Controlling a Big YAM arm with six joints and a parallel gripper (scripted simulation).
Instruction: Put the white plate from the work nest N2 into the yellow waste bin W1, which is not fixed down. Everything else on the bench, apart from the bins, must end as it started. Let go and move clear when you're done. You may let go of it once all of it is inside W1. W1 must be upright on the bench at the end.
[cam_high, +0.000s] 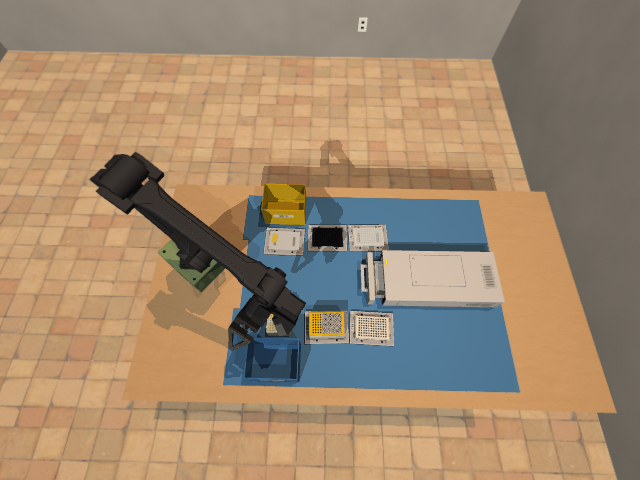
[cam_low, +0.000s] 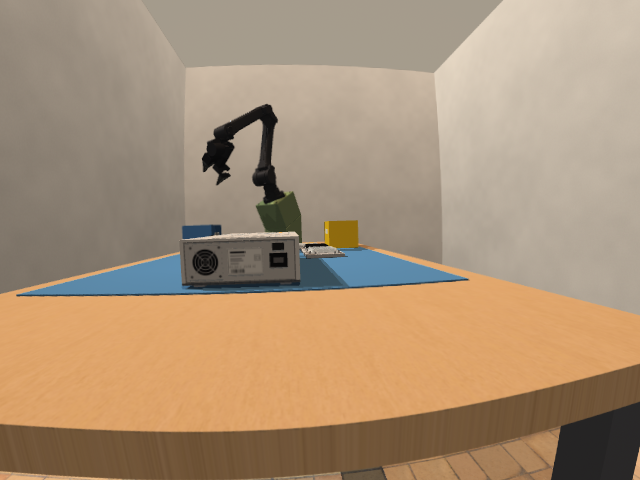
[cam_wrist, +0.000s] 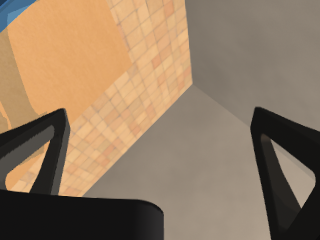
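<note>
"Where's the white plate?"

"One white plate (cam_high: 367, 237) (cam_low: 323, 250) is nested beside the black plate (cam_high: 327, 237), another white plate (cam_high: 372, 327) beside the yellow rack (cam_high: 326, 323). Which is N2, I can't tell."

"Bins?"

"Yellow bin (cam_high: 283, 215) (cam_low: 341, 234) upright; blue bin (cam_high: 271, 379) (cam_low: 200, 230) shadowed inside. Claw (cam_high: 246, 338) (cam_low: 211, 177) (cam_wrist: 160, 118) wide."

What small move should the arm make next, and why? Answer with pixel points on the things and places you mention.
Probably turn the wrist to bring the open gripper (cam_high: 242, 335) (cam_low: 214, 173) (cam_wrist: 160, 118) to face down over the plates, before any descent. Its fingers stand wide apart with nothing between them, held high above the bench (cam_high: 542, 310) (cam_low: 320, 361) (cam_wrist: 70, 55), and the wrist view looks past the bench edge at floor and wall, with no plate in sight.
</note>
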